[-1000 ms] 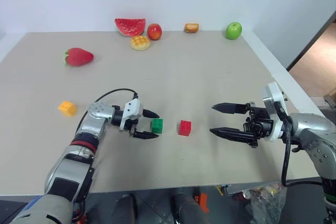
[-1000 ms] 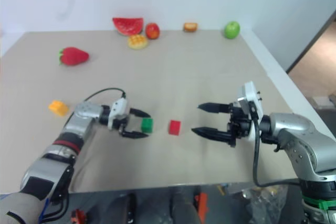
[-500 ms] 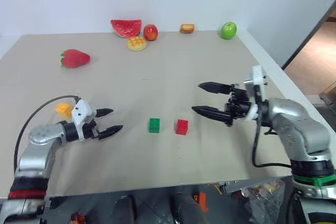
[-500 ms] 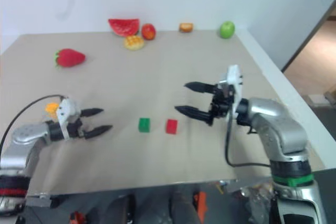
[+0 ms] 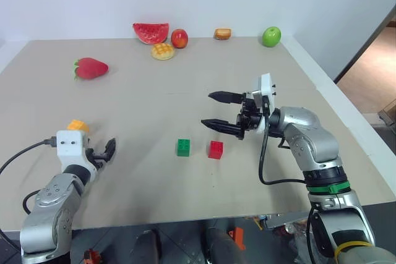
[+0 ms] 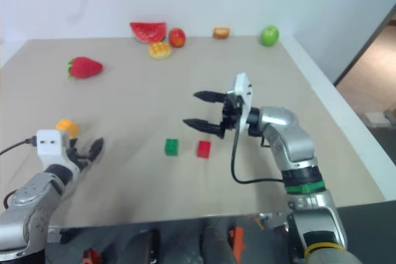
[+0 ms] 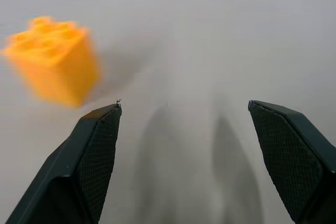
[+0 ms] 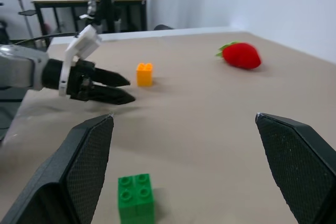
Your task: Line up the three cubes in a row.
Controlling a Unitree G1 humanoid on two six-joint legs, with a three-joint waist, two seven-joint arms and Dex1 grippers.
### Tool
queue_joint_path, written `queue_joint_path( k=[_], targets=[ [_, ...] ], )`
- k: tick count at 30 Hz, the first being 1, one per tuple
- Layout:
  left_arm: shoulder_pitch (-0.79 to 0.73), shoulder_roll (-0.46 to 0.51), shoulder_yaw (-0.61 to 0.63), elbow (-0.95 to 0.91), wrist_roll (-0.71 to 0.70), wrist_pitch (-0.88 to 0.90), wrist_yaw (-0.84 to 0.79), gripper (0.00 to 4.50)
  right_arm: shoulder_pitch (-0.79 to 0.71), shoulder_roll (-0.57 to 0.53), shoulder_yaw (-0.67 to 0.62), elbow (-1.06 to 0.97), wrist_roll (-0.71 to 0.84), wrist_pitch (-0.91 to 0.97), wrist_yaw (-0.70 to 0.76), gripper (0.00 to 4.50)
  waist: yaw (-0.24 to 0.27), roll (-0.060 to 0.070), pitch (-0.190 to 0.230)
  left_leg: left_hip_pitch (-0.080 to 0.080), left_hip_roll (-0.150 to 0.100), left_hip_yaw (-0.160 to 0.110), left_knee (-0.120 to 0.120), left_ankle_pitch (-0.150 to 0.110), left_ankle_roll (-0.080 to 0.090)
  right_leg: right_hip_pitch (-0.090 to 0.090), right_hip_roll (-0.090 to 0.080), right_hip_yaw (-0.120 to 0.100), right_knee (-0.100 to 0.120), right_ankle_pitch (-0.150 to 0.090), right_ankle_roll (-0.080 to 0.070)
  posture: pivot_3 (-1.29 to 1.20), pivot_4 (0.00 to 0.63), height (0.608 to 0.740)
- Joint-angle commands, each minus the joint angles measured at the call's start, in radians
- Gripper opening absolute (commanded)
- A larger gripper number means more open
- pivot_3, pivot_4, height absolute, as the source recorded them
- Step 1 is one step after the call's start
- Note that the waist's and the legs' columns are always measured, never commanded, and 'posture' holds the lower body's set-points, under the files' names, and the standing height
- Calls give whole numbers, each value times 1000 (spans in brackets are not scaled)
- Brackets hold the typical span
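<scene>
Beige desk (image 5: 204, 78): left gripper (image 5: 106, 150) has left green brick (image 5: 184, 147), now nears orange brick (image 5: 78, 126); both jaws released, empty.

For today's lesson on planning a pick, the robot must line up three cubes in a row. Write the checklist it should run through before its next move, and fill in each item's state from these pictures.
1. Left tool open and empty: ok.
2. Right tool open and empty: ok; it hangs above the table behind the red cube.
3. Red cube and green cube side by side with a small gap: ok.
4. Yellow-orange cube in the row: not ok; it sits far off, just beyond the left tool.
5. Yellow-orange cube between the left tool's fingers: not ok; it lies off to one side.
6. Room in the row beside the green cube: ok.
</scene>
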Motion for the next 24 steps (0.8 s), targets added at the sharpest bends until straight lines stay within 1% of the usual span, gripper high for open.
queue_joint_path(
  k=[1,4,7,12,14,16,18,20,24],
  targets=[
    [16,5,22,-74,34,8,57,4004,-31,10,-7,-2,-2,-27,23,4500,0,0,0,0,0,0,0,0,0,0,0,0,0,0,0,0,150,740],
    [76,7,37,-98,44,10,72,4004,-28,18,-7,-3,-4,-29,33,4500,-1,0,0,0,0,0,0,0,0,0,0,0,0,-1,-1,0,150,740],
    [103,24,62,-48,89,-39,95,4004,-25,24,-8,1,-9,-34,33,4500,-1,0,0,0,0,0,0,0,0,-1,0,0,0,-1,-2,0,150,740],
    [24,94,87,123,102,-132,57,4004,-20,25,-12,-12,-8,-33,28,4500,0,0,0,0,0,-1,0,0,0,-1,0,-1,0,0,-4,0,150,740],
    [-13,130,73,192,97,-189,3,4004,-17,23,-16,-22,-5,-29,23,4500,-1,0,0,0,0,-1,0,0,0,-1,-1,-1,-1,1,-4,0,150,740],
    [-54,145,71,261,76,-248,-47,4004,-13,22,-21,-33,-2,-25,16,4500,0,0,0,0,0,1,0,0,0,-1,-2,-1,-3,3,-3,0,150,740],
    [-69,173,56,317,82,-318,-103,4004,-4,16,-25,-52,4,-18,12,4500,1,0,0,-1,0,1,0,0,0,-1,-2,-1,-4,3,-3,0,150,740],
    [-76,186,54,367,75,-351,-141,4004,10,10,-31,-78,13,-6,8,4500,4,0,0,-1,0,1,-1,0,-1,-1,-2,-1,-4,2,-3,0,150,740],
    [-91,209,70,467,80,-407,-165,4004,34,-1,-41,-123,26,17,-3,4500,5,0,0,-1,0,2,-2,-2,-4,-2,-2,-1,-4,2,-3,0,150,740]
  ],
)
